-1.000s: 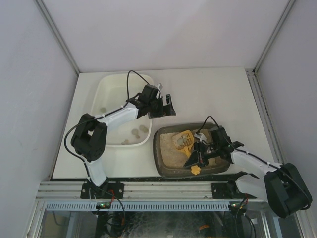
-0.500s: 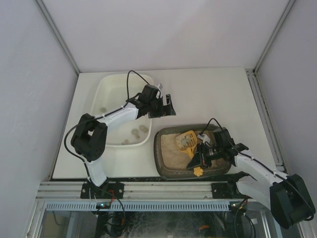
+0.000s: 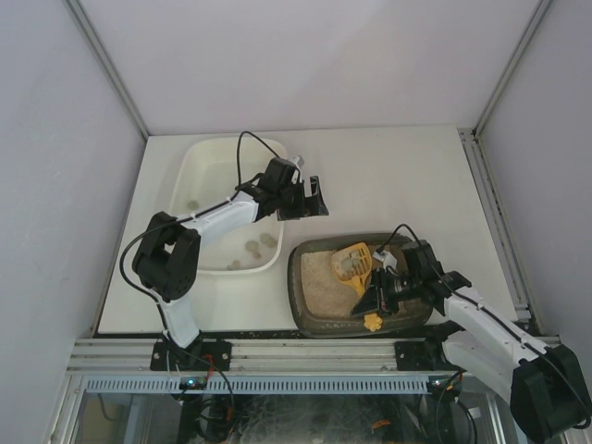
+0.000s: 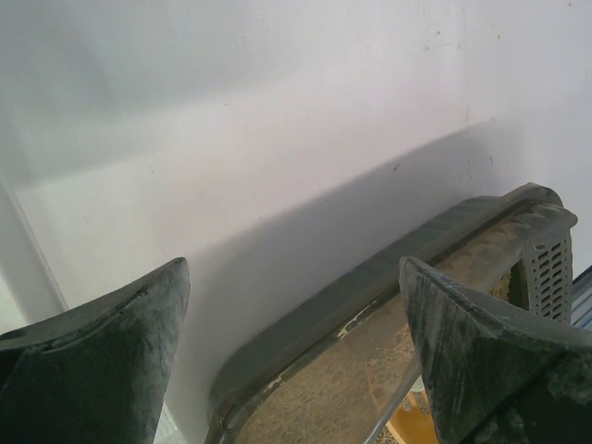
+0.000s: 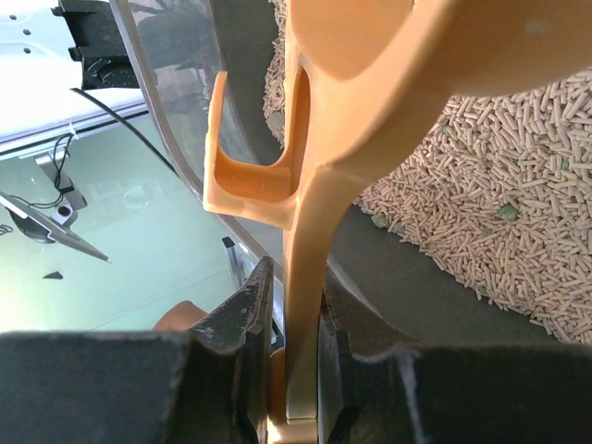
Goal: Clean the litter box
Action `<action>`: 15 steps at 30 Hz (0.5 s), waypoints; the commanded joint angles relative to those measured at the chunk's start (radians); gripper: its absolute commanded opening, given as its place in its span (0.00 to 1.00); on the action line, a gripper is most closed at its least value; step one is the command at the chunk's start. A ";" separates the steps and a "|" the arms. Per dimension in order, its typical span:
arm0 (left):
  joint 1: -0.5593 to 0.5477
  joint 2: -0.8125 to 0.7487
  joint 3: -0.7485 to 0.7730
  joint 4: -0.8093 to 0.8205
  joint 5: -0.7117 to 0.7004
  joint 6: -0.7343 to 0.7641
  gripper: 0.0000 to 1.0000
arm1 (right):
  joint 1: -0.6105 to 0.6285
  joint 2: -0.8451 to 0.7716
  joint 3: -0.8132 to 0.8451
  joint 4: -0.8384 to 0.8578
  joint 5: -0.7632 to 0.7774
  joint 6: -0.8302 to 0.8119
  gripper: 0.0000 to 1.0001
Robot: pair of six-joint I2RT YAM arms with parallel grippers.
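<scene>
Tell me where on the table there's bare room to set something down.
Widest: back right of the table, behind the litter box, right of the white tub. Smaller: front left, before the tub. Crowded where tub and box nearly meet, and where the right tool holds the scoop.

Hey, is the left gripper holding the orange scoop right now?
No, the left gripper hangs open and empty beside the white tub, while the right gripper clamps the orange scoop by its handle.

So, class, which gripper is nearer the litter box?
Right. The right gripper is over the litter box, shut on the scoop. The left gripper hangs open past the box's far edge, beside the tub.
</scene>
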 commanded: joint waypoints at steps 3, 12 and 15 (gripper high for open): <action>-0.005 -0.048 0.009 -0.010 -0.042 0.062 0.98 | 0.003 -0.074 0.002 -0.062 -0.069 0.037 0.00; -0.004 -0.125 0.089 -0.112 -0.061 0.216 0.98 | 0.003 -0.230 0.009 -0.094 -0.075 0.105 0.00; -0.003 -0.212 0.068 -0.132 -0.092 0.299 0.99 | 0.005 -0.302 0.009 -0.142 -0.062 0.096 0.00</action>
